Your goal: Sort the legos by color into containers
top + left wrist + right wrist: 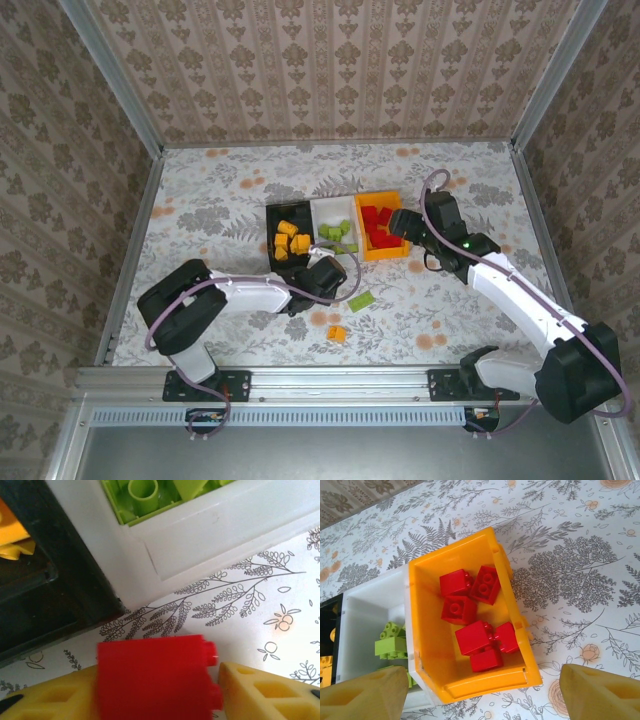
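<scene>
Left wrist: left gripper straddles small red plastic lego brick, clamp unclear; stud-side contact may let it pivot out on lift.

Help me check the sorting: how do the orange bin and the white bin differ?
The orange bin holds only red bricks; the white bin holds light green bricks. The orange bin ends the row on the right; the white bin sits in the middle. Both are open-topped, rectangular, side by side.

Red legos lie in the orange bin, the white bin touching alongside.
</scene>
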